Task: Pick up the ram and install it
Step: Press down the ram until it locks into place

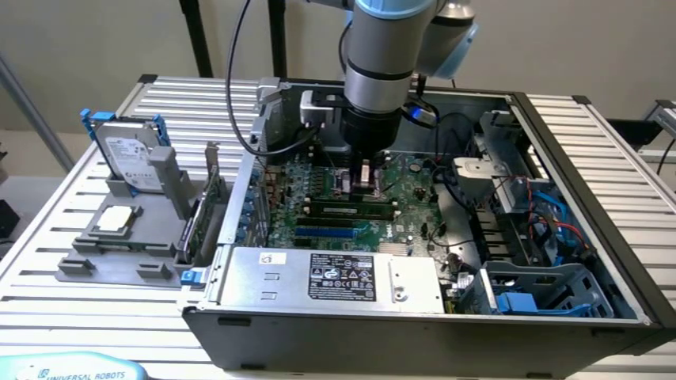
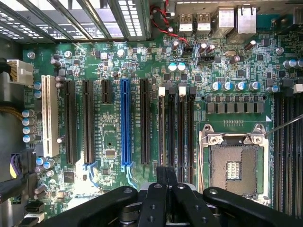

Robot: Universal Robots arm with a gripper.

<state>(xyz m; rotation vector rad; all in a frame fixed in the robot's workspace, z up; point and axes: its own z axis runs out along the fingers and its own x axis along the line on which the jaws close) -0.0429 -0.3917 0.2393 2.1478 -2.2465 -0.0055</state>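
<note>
The ram (image 1: pixel 349 210) is a long green stick with dark chips. It lies along a slot of the motherboard (image 1: pixel 407 229) inside the open computer case (image 1: pixel 423 332), parallel to the black and blue slots beside it. My gripper (image 1: pixel 365 186) hangs from the arm just behind the ram, low over the board. In the wrist view my gripper (image 2: pixel 165 176) has its black fingers pressed together with nothing between them. It hovers over the row of narrow slots with white latches (image 2: pixel 182 91), next to the open processor socket (image 2: pixel 234 165).
A silver hard drive with blue rails (image 1: pixel 132 158) stands in a grey holder on the exterior view's left. An upright dark card (image 1: pixel 206 207) stands beside the case wall. The power supply (image 1: pixel 328 277) fills the case front. Cables and a blue drive cage (image 1: pixel 539 294) crowd the right side.
</note>
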